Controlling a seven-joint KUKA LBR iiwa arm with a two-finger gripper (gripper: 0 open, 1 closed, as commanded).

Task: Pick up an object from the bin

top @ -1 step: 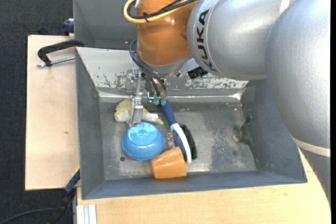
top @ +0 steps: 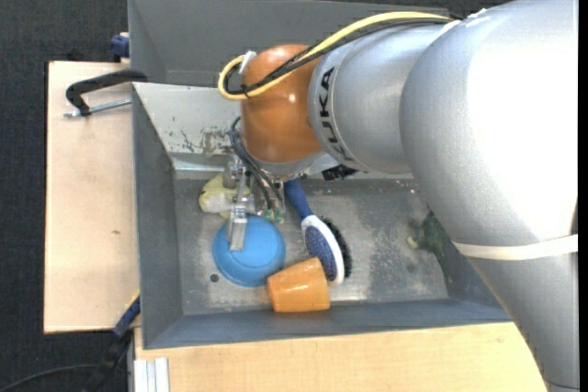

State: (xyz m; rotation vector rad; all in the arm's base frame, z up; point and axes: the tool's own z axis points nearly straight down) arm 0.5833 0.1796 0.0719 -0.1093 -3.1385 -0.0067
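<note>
Round blue bowl, lower left

Your arm is bulky silver-grey with black KUKA lettering, an orange wrist cover and a yellow cable.

Other stuff, going off the orange cup, which is lying on its side: a brush with a blue handle sits just up and right of it, head end nearest the cup, handle angling up-left. Further up-left there's a pale yellowish lump, can't tell what. Off right, well apart, something small and dark green.
</note>
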